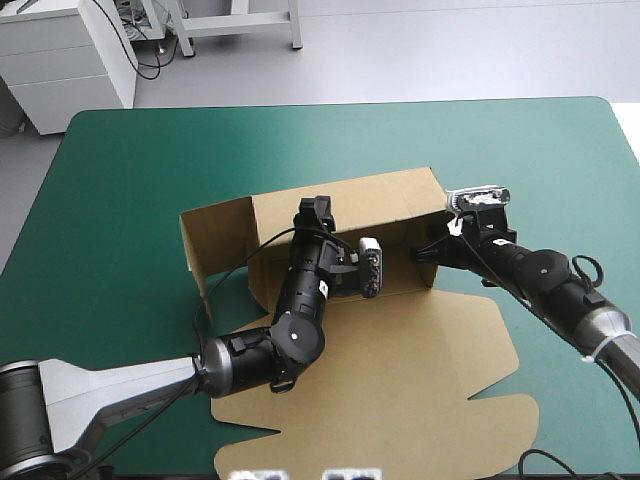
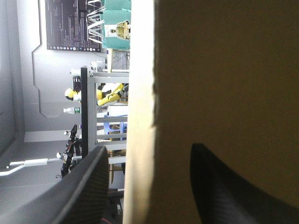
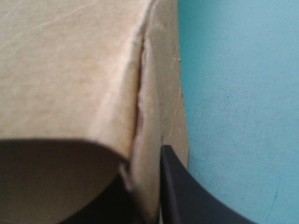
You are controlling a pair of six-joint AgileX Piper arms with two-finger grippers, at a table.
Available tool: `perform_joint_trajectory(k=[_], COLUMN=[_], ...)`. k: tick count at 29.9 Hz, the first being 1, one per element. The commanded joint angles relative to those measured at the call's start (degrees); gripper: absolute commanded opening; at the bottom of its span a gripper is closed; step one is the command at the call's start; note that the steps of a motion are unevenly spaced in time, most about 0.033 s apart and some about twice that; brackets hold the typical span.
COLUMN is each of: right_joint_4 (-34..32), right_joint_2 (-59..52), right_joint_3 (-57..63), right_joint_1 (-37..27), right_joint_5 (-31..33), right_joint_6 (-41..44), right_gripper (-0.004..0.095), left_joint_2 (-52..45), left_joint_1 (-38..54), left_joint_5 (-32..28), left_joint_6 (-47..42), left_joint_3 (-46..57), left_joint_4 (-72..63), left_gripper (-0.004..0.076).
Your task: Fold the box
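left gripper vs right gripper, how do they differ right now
The left gripper has its fingers wide apart astride a raised wall's edge; the right gripper is all but shut on a wall. The left gripper sits near the middle of the box; the right gripper is at its right end. Both meet raised walls.

No text, number, brand or sign can be read on the box in any view. A small white label sits on the black link of the left arm; its marks are too small to read.
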Motion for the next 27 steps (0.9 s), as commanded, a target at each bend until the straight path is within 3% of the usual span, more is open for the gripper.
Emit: perform_joint_trajectory(k=[1, 7, 12, 14, 17, 18, 22, 27], right_joint_4=[-0.18, -9.54, -13.69, -15.36, -19.67, -20.99, -26.87, -30.66], right_joint_2=[1.99, 5.59, 5.85, 5.85, 5.90, 5.90, 5.99, 5.99], right_joint_3=[-3.80, -7.40, -8.71, -8.92, -8.92, -8.92, -9.33, -10.63], right_joint_1=[0.14, 0.14, 0.14, 0.14, 0.14, 0.14, 0.04, 0.04], right_joint_5=[2.54, 4.90, 5.96, 6.52, 6.77, 6.77, 7.55, 8.19], right_joint_6=[4.19, 13.74, 18.03, 19.91, 23.83, 25.40, 30.79, 34.41], right_gripper=[-0.0017, -0.0017, -0.0017, -0.0017, -0.0017, -0.0017, -0.0017, -0.0018], left_joint_2=[-1.83, -1.83, -1.83, -1.83, -2.26, -2.55, -4.29, -8.50], left_joint_1=[-2.80, -5.76, -6.01, -6.01, -6.23, -6.62, -9.73, -12.72], left_joint_5=[3.06, 5.53, 6.46, 8.03, 8.58, 8.58, 8.21, 2.53], left_joint_6=[-1.20, -1.20, -1.20, -1.20, -1.20, -1.20, -1.35, -1.66], left_joint_3=[-1.40, -1.40, -1.40, -1.40, -1.40, -1.40, -1.40, -1.40], left_joint_4=[6.84, 6.84, 6.32, 5.82, 5.82, 5.78, 4.45, -5.78], left_gripper=[0.0384, 0.0384, 0.0365, 0.0265, 0.0029, -0.0001, 0.0013, 0.0012])
